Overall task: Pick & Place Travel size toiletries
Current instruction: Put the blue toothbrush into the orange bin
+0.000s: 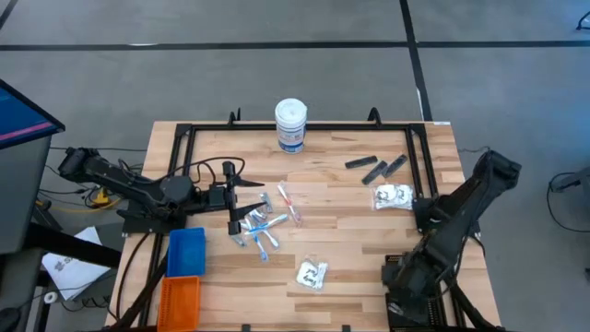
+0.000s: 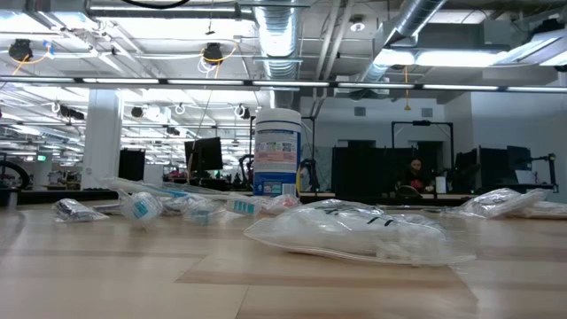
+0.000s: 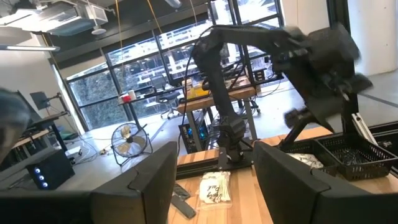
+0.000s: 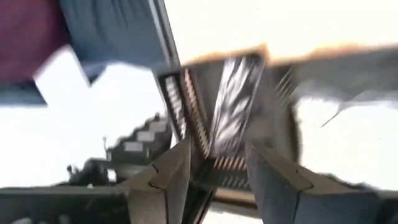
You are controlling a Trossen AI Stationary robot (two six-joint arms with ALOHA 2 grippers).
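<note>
A light wooden slatted table (image 1: 350, 244) with a black metal frame is being viewed from above, standing on a grey floor crossed by dark lines. A tall white canister with a blue label (image 1: 290, 124) is standing upright near the table's far edge. The travel-size toiletries are lying scattered: a cluster of clear-wrapped blue-and-white toothbrushes (image 1: 258, 229) at the left-centre, thin white-and-red sticks (image 1: 289, 204) just beside them, three slim black pieces (image 1: 376, 169) toward the far right, one clear crinkly packet with white contents (image 1: 394, 196) near those, and another clear packet (image 1: 312, 274) toward the near edge.

The left gripper (image 1: 247, 205) is being held over the table at the toothbrush cluster, its dark fingers (image 3: 143, 186) spread apart with nothing between them. The right gripper (image 4: 211, 171) is folded back at the table's near right corner; its fingers are parted with a gap between them, and nothing is seen held.

A blue plastic bin (image 1: 186, 251) and an orange plastic bin (image 1: 180, 301) are sitting at the left near edge.

In the low view an open industrial room is showing behind the table, with ceiling ducts (image 2: 283, 35), strip lights and monitors; a seated person (image 2: 414, 175) is visible far back.
</note>
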